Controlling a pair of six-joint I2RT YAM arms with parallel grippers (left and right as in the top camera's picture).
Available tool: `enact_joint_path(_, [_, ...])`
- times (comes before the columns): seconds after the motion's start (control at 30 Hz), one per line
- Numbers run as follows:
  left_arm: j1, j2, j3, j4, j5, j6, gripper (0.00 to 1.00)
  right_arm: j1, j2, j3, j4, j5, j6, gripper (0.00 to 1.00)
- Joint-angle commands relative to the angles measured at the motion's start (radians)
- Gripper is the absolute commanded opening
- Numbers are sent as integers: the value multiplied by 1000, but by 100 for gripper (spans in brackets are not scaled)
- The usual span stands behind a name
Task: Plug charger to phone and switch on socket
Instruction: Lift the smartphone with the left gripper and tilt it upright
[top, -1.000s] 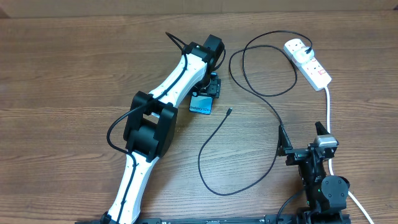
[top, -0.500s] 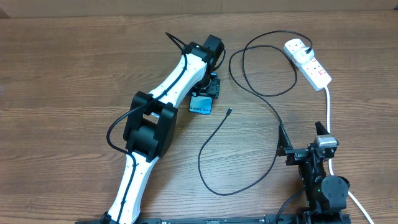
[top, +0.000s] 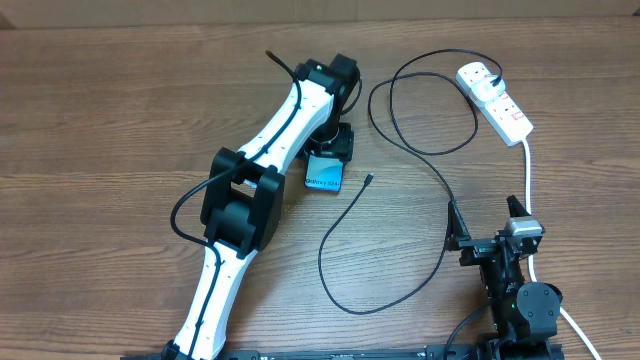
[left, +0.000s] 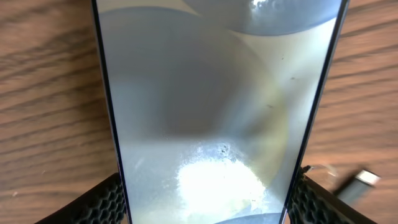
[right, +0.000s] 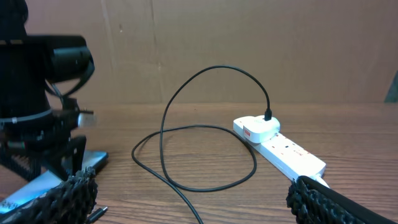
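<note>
The phone (top: 323, 180) is held just above the table near the middle, its light blue screen up. My left gripper (top: 334, 150) is over its far end. In the left wrist view the phone (left: 205, 93) fills the frame and my left gripper's (left: 205, 202) two fingers press its black edges. The charger (top: 400, 150) loops across the table. Its connector tip (top: 369, 180) lies loose just right of the phone, and its plug (top: 478, 74) sits in the socket (top: 500, 104) at the back right. My right gripper (top: 488, 222) is open and empty at the front right, far from all of them.
The socket's white cord (top: 528, 175) runs forward past my right gripper. The right wrist view shows the socket (right: 280, 146), the cable loop (right: 186, 168), the connector tip (right: 96, 214) and my left arm (right: 37, 112) on the left. A cardboard wall stands behind the table.
The phone has been lifted slightly in my left gripper, and more of its screen shows. The right arm and the cable have not moved.
</note>
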Motion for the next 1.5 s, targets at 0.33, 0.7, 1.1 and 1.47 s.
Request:
enact_joint_path(0.33, [74, 1, 138, -101, 291, -25, 69, 5, -10, -10, 6, 9, 3, 100])
enact_joint_path(0.7, [204, 1, 138, -146, 804, 37, 67, 5, -10, -10, 6, 9, 3, 100])
enact_joint_path(1.1, [305, 1, 138, -160, 1265, 49, 67, 5, -10, -10, 6, 9, 3, 100])
enact_joint_path(1.47, [319, 1, 138, -186, 1325, -93, 67, 5, -10, -10, 40, 35, 0, 100])
